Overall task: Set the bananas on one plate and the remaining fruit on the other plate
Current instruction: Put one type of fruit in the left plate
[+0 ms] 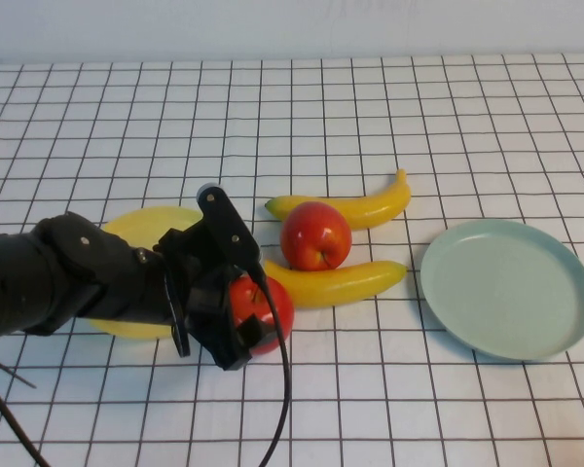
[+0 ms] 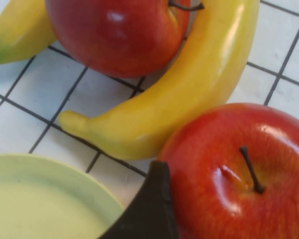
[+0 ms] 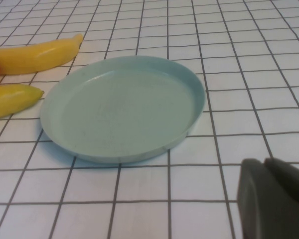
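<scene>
The near red apple (image 1: 263, 309) lies on the counter (image 1: 389, 389) just beside the yellow plate (image 1: 146, 229), touching the front banana (image 1: 336, 282). It looks glossy, hard and light, so likely slippery; take it across its widest middle. The left gripper (image 1: 236, 316) straddles it, jaws spread wide, not yet clamped. The right gripper (image 3: 274, 199), jaws clenched on nothing, waits near the blue-green plate (image 1: 506, 287).

The high view looks down from the robot's side over the whole counter (image 1: 370, 117). The left wrist view sits very close above the nearer apple (image 2: 239, 174). The right wrist view skims low toward the blue-green plate (image 3: 122, 107), shared with the high view at 3 o'clock.
</scene>
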`<state>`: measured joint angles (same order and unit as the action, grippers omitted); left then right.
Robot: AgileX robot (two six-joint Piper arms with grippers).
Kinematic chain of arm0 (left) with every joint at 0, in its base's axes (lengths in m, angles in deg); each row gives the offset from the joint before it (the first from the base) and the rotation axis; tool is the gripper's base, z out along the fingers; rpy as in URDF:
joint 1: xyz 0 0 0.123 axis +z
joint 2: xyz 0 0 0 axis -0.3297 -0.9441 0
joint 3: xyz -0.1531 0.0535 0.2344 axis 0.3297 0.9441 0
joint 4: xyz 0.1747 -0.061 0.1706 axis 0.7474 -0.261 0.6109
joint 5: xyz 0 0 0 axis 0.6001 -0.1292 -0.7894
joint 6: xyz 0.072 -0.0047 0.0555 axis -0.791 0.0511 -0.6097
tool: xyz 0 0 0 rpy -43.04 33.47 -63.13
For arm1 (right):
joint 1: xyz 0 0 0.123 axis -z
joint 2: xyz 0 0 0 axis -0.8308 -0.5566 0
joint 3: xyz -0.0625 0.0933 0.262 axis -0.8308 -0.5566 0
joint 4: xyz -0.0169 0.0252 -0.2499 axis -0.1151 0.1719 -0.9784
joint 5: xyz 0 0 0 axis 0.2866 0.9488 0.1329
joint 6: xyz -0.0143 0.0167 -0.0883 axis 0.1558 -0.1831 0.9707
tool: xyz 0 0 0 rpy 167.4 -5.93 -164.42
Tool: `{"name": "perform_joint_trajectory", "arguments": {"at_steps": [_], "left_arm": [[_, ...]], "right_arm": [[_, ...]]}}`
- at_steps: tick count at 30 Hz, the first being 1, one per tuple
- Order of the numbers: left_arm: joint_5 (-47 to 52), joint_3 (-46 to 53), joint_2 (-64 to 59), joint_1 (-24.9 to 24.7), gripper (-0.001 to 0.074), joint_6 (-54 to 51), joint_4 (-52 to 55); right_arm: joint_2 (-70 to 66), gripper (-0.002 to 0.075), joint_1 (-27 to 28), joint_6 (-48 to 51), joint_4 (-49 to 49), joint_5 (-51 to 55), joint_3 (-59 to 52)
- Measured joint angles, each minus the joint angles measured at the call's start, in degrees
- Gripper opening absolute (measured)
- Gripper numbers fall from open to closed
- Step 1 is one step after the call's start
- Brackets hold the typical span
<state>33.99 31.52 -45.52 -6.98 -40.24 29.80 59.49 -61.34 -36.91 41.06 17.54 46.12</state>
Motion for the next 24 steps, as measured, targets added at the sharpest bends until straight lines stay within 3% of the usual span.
{"name": "perform_joint_trajectory", "arguments": {"at_steps": [7, 12, 24], "left_arm": [[0.00, -0.57, -0.83, 0.00, 0.0658, 0.00, -0.79], [0.00, -0.67, -0.91, 0.00, 0.0587, 0.37, -0.82], [1.56, -1.76, 1.15, 0.00, 0.0587, 2.95, 0.76]], "right_arm": [[0.00, -0.0017, 0.00, 0.00, 0.00, 0.00, 0.00], [0.00, -0.0017, 0.00, 0.00, 0.00, 0.00, 0.00], [0.00, -0.0017, 0.00, 0.00, 0.00, 0.00, 0.00]]}}
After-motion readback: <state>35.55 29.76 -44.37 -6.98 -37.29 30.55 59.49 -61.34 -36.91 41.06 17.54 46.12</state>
